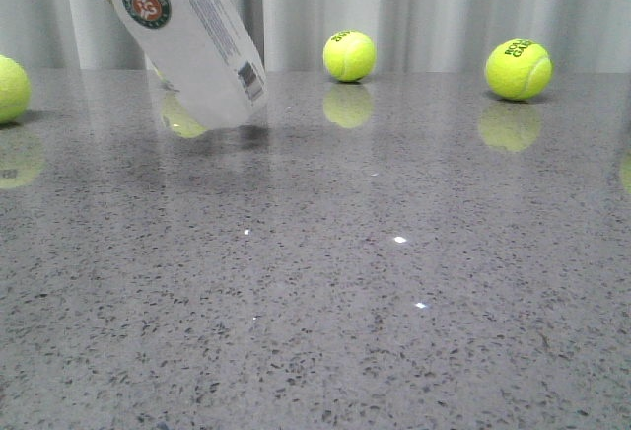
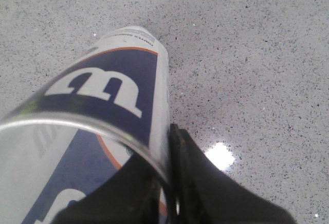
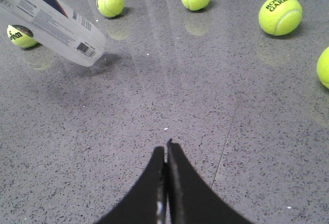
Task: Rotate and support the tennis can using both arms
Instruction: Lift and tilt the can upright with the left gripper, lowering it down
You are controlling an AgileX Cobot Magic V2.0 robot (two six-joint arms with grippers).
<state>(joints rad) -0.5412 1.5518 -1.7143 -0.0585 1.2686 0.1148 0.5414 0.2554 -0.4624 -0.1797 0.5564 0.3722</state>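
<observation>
While the speckled grey table (image 1: 414, 331) stretches wide beneath us, the tennis can (image 1: 192, 31) hangs tilted at its far left, lower end just above the surface (whether it touches, we cannot tell). Our left gripper (image 2: 172, 193) is clamped on the can's clear rim, one finger (image 2: 205, 183) outside the wall. Our right gripper (image 3: 166, 183) hovers well apart, jaws pressed together and empty. Yellow-green balls (image 1: 349, 55) dot the back edge.
</observation>
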